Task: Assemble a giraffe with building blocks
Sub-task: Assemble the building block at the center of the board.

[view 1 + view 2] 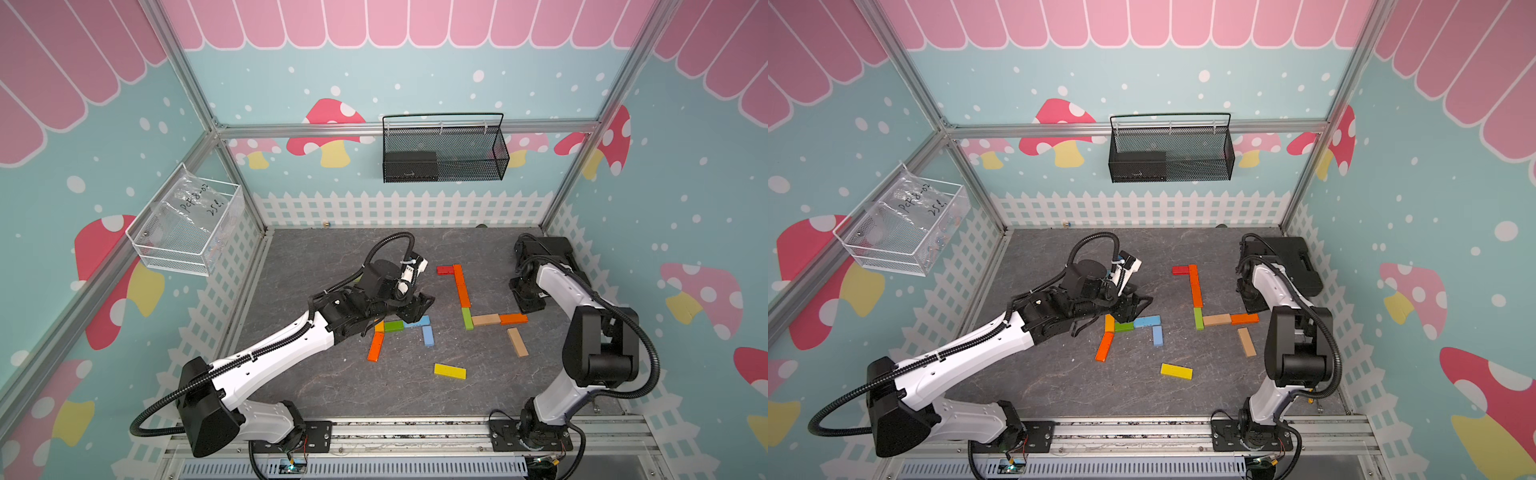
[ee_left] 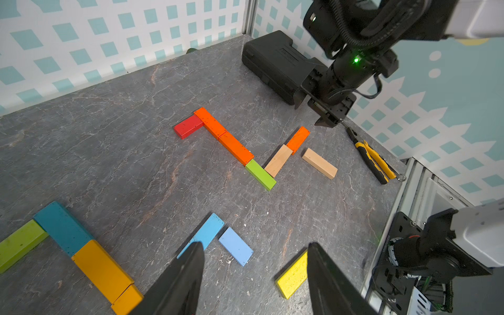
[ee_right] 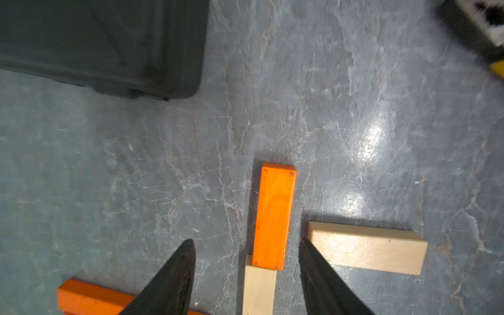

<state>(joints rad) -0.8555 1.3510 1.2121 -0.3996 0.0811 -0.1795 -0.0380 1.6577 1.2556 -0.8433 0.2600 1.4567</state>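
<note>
A: Building blocks [image 1: 462, 286]: flat on the grey table [image 1: 316, 257], a joined chain at centre, loose ones near the left arm.
B: Both wrist views show yellow-handled pliers [image 2: 373, 161].
A: Left gripper [image 2: 256, 244]: spread, empty. Right gripper [image 3: 246, 241]: spread over an orange block [image 3: 274, 215], not touching it.

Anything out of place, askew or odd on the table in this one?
Yes. Yellow-and-black pliers lie on the table near its edge, a tool with no part in the figure. Close by, one tan block lies loose and skewed, apart from the orange block ending the row. Nothing looks spilled or broken.
</note>
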